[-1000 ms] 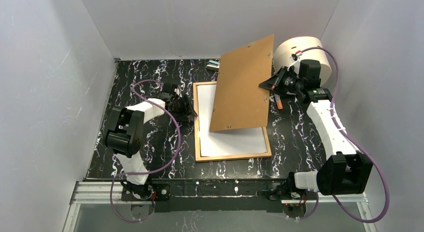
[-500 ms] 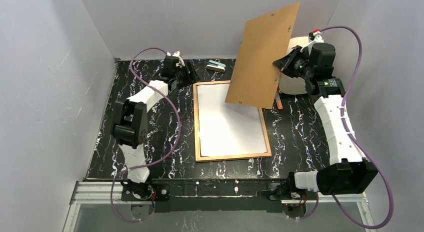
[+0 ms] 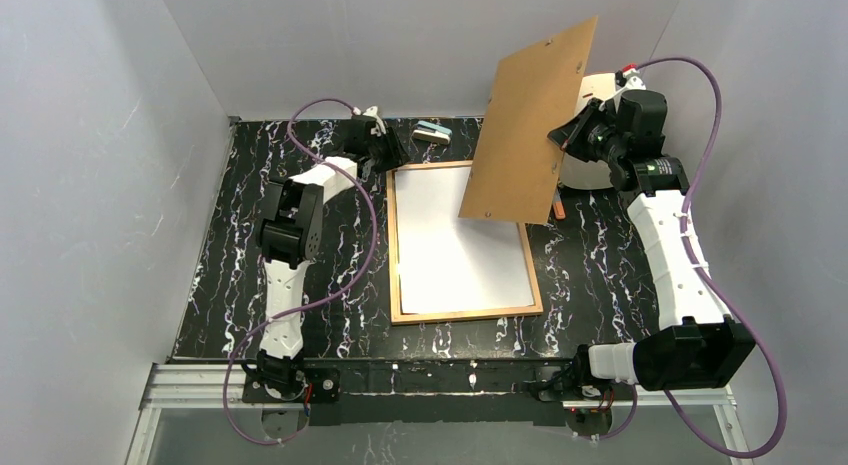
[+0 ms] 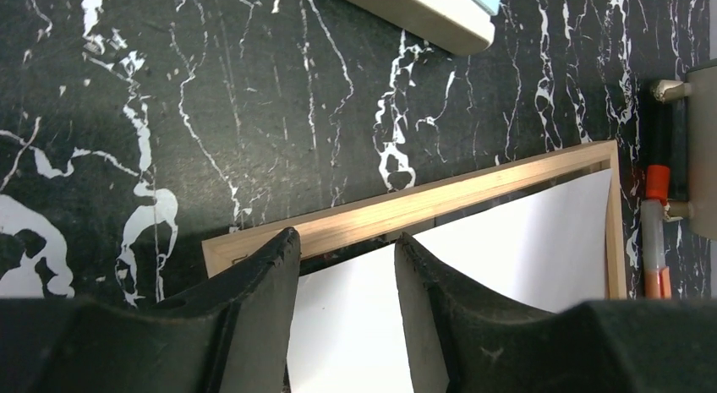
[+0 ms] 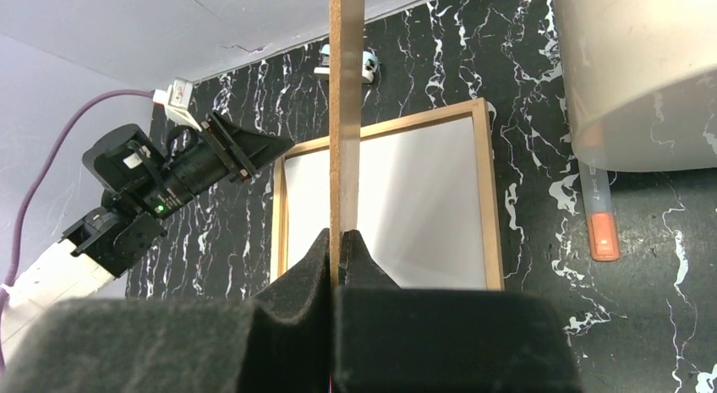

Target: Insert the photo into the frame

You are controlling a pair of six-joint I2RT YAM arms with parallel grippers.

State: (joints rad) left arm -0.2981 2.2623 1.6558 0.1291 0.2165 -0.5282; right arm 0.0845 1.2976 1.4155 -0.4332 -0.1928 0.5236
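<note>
The frame (image 3: 392, 245) of light wood lies flat on the black marble table. The photo (image 3: 450, 255) lies inside it, white back up. My left gripper (image 3: 385, 163) is open at the frame's far left corner; in the left wrist view its fingers (image 4: 254, 300) straddle the white sheet (image 4: 507, 241) just inside the wood edge (image 4: 406, 209). My right gripper (image 3: 565, 137) is shut on the brown backing board (image 3: 530, 120) and holds it tilted in the air above the frame's far right part. In the right wrist view the board (image 5: 346, 114) shows edge-on.
A white round container (image 3: 600, 90) stands at the back right, behind the board. An orange-tipped pen (image 3: 558, 207) lies on the table right of the frame. A small white and teal object (image 3: 432, 132) lies at the back wall beyond the frame.
My left gripper moved from beside the frame's left edge up to its far left corner. My right gripper raised the backing board, already held above the frame, a little higher and slightly back.
</note>
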